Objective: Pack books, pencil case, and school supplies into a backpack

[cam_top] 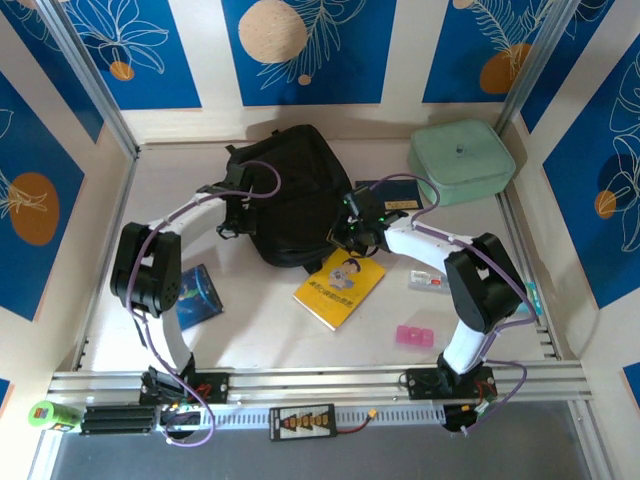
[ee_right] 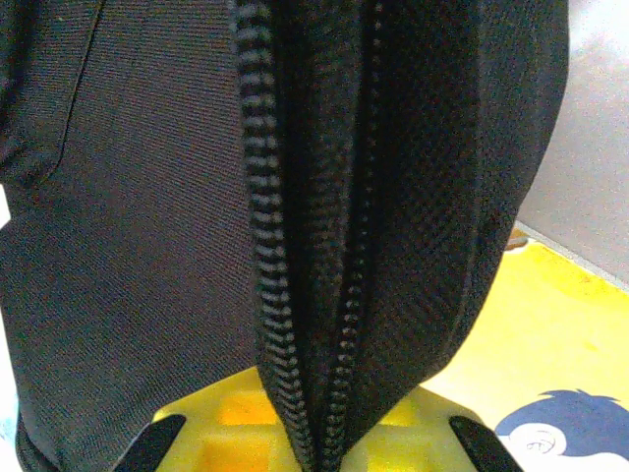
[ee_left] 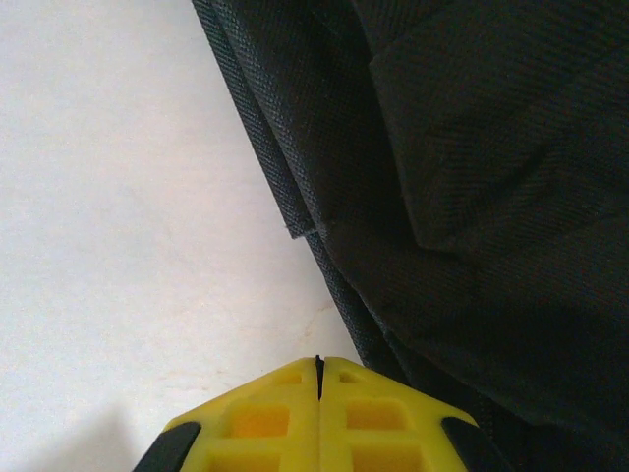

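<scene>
The right pincer [ee_right: 314, 428] is clamped on the zip edge of the backpack [ee_right: 147, 246], and the toothed seam runs straight out from between its fingers. From above, that grip is on the right near side of the backpack, which lies at the far middle of the tabletop [cam_top: 260, 330]. The left pincer [ee_left: 319, 379] is closed on the thin fabric of the backpack's left edge. Just near of the right pincer lies the yellow book [cam_top: 340, 287], close against the backpack's near rim. Its long axis slants from near-left to far-right, and the right arm is the nearer one. I judge the mouth must be pulled open before any book goes in. The blue book [cam_top: 195, 295] lies by the left arm.
</scene>
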{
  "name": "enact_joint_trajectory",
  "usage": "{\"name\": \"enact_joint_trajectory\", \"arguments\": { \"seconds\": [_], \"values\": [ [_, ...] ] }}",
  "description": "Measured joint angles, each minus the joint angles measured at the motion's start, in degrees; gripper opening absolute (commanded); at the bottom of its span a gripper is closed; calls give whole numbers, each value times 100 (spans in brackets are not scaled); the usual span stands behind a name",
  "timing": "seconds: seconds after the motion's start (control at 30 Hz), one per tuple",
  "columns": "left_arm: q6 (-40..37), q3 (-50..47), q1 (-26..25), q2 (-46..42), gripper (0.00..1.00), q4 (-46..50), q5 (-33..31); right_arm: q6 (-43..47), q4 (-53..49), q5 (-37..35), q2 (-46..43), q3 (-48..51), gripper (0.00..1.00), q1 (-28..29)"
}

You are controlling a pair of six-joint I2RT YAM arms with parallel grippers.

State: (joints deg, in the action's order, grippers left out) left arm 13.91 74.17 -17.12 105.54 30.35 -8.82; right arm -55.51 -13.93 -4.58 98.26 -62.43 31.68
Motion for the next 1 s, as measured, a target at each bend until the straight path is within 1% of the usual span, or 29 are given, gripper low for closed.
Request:
{"name": "enact_joint_trajectory", "arguments": {
  "seconds": [0.07, 0.17, 0.23, 0.33, 0.37, 0.43, 0.53, 0.6, 0.67, 0.83, 1.0],
  "values": [
    [-81, -358, 76, -254, 0, -330, 358, 0, 0, -2, -55, 61, 8, -33],
    [-131, -844, 205, -745, 0, -726, 1126, -2, -28, 2, -66, 85, 13, -94],
    [-142, -955, 223, -981, 0, -885, 1604, 0, -48, 7, -68, 85, 24, -136],
    [-144, -988, 133, -1220, 0, -1025, 2114, -42, -101, 55, -116, 85, 39, -197],
    [-144, -992, 94, -1285, 0, -1043, 2212, -66, -114, 103, -142, 85, 44, -212],
    [-142, -1010, -2, -1408, 0, -1045, 2341, -166, -164, 203, -256, 83, 55, -221],
    [-140, -1049, -105, -1543, 0, -1045, 2387, -374, -267, 234, -472, 81, 66, -181],
    [-140, -1097, -129, -1609, 0, -1056, 2387, -540, -356, 221, -629, 81, 71, -79],
    [-136, -1158, -133, -1655, 0, -1067, 2385, -739, -417, 216, -769, 81, 73, 72],
    [-92, -1325, -133, -1698, 0, -1069, 2382, -1322, -452, 409, -826, 81, 73, 387],
    [-76, -1421, -133, -1698, 0, -1088, 2382, -1788, -105, 813, -728, 79, 73, 450]
  ]
}}
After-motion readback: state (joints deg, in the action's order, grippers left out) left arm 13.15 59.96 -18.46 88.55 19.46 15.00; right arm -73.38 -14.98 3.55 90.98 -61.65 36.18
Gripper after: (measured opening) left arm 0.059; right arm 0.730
